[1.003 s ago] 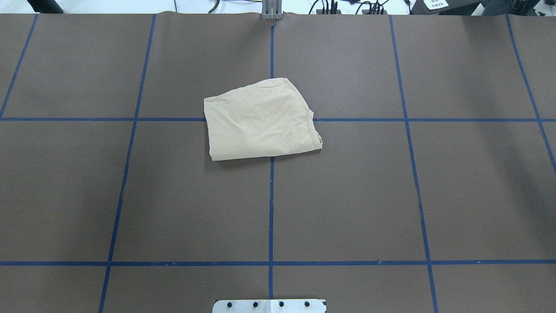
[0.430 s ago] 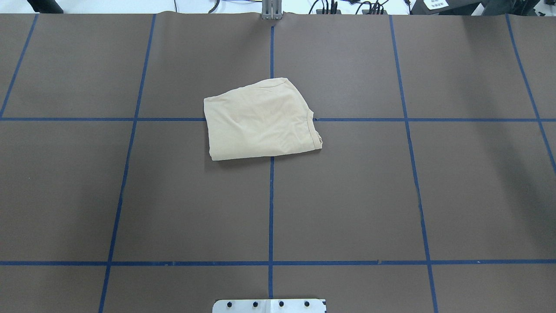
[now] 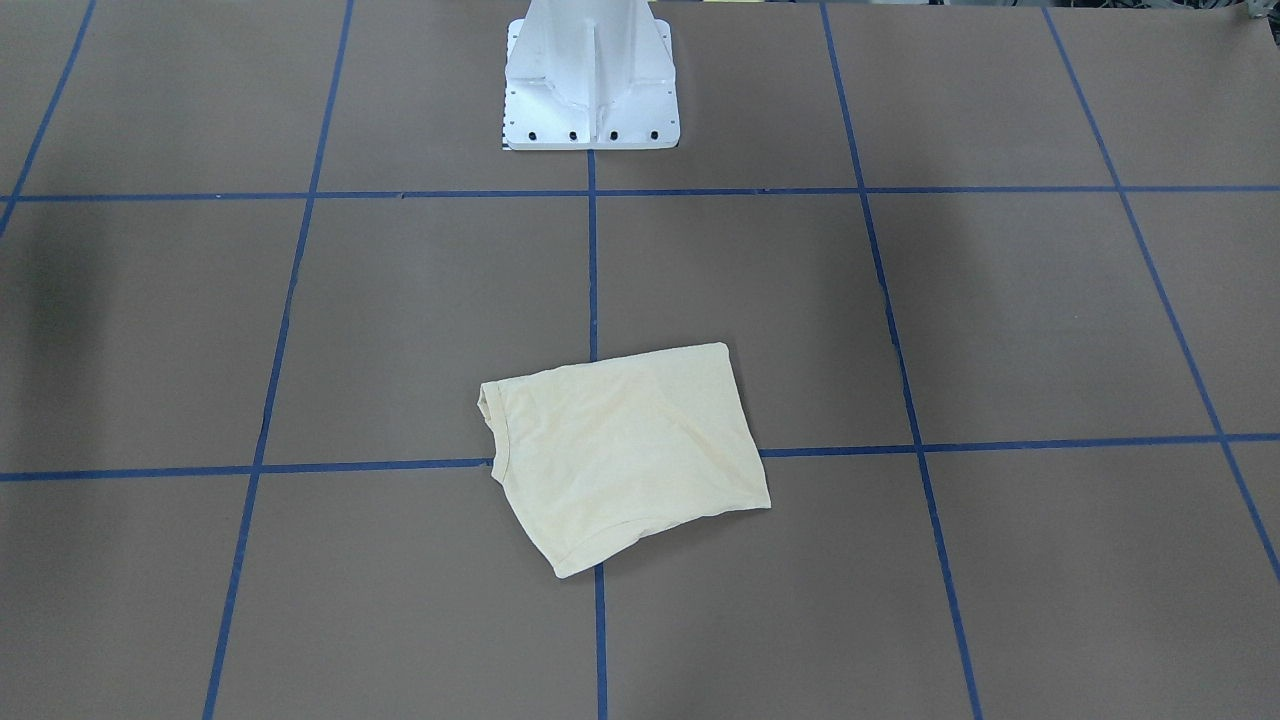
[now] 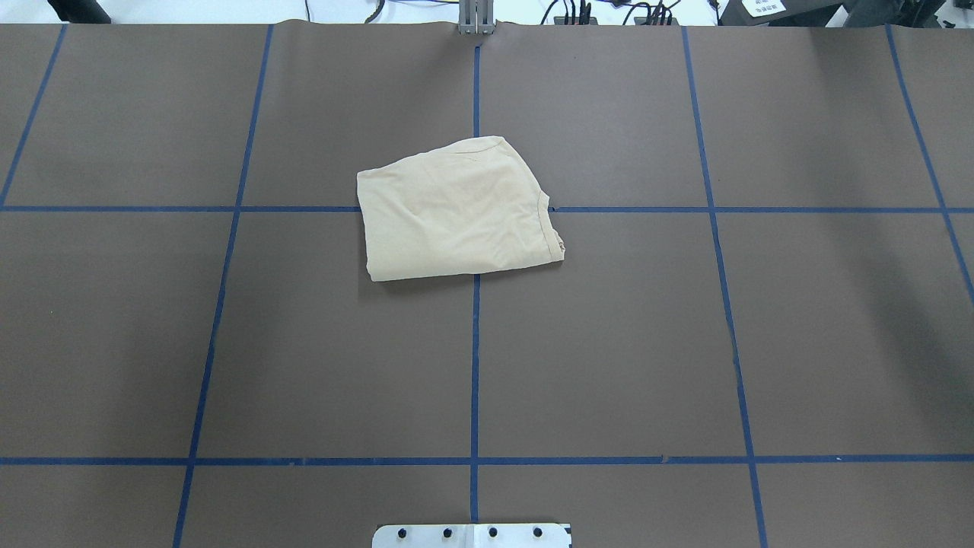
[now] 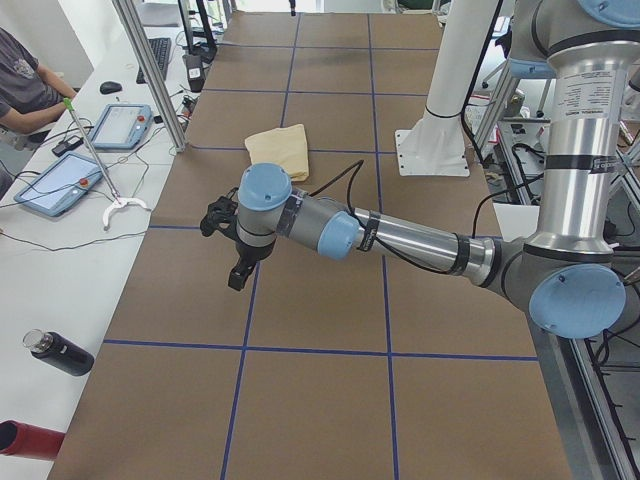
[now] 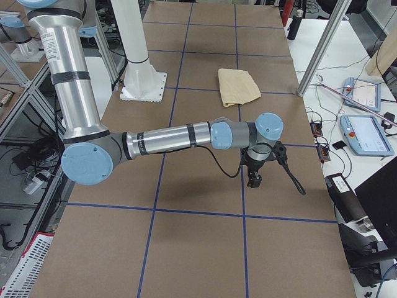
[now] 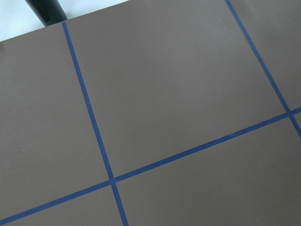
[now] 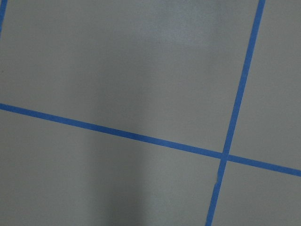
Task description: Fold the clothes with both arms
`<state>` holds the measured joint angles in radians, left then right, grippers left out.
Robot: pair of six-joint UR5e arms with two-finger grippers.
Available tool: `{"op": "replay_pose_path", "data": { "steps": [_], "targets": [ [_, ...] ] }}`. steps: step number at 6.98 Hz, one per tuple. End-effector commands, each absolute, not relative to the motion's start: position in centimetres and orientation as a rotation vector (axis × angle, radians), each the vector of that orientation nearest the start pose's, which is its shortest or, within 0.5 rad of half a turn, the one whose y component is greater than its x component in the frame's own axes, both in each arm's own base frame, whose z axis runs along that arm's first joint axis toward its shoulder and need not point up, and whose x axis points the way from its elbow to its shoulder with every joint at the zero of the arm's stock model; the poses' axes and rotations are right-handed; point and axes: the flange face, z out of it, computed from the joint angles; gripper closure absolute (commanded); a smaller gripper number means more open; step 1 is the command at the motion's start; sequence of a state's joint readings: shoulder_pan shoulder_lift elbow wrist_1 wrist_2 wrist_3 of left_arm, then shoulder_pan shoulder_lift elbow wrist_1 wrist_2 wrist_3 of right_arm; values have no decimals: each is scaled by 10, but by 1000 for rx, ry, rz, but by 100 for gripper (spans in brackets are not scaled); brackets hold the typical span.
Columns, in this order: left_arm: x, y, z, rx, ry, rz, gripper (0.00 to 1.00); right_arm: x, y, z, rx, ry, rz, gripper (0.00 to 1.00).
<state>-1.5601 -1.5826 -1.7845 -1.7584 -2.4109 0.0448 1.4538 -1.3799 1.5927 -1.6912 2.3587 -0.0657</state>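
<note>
The pale cream-yellow shirt (image 4: 456,209) lies folded into a compact packet near the table's middle, plain side up, with the ribbed collar at its right edge. It also shows in the front view (image 3: 625,455) and both side views (image 5: 280,150) (image 6: 239,87). No print or label shows. My left gripper (image 5: 236,282) hangs over bare table far from the shirt, toward the table's left end. My right gripper (image 6: 254,180) hangs over bare table toward the right end. I cannot tell whether either is open or shut. The right wrist view shows only brown table and blue tape.
The white pedestal base (image 3: 590,90) stands at the robot's side of the table (image 4: 609,342), which is marked by a blue tape grid. Side benches hold tablets (image 5: 120,125) (image 6: 366,133) and a dark bottle (image 5: 60,352). An operator (image 5: 25,85) sits beyond the left bench.
</note>
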Motion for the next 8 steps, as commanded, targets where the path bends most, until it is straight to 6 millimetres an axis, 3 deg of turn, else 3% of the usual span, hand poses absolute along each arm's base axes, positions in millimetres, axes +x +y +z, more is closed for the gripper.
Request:
{"op": "replay_pose_path", "data": {
  "steps": [1,3,5,8],
  "targets": [
    [-54,-501,517,415,824,233,0,-4,-555,541,104,-788,-227,0],
    [-52,-509,506,473,814,260,0,-5,-546,528,125,-799,-233,0],
    [-51,-510,497,487,825,271,0,-7,-546,527,124,-800,-236,0],
    [-48,-509,502,476,827,273,0,-14,-546,523,128,-805,-252,0]
  ]
}}
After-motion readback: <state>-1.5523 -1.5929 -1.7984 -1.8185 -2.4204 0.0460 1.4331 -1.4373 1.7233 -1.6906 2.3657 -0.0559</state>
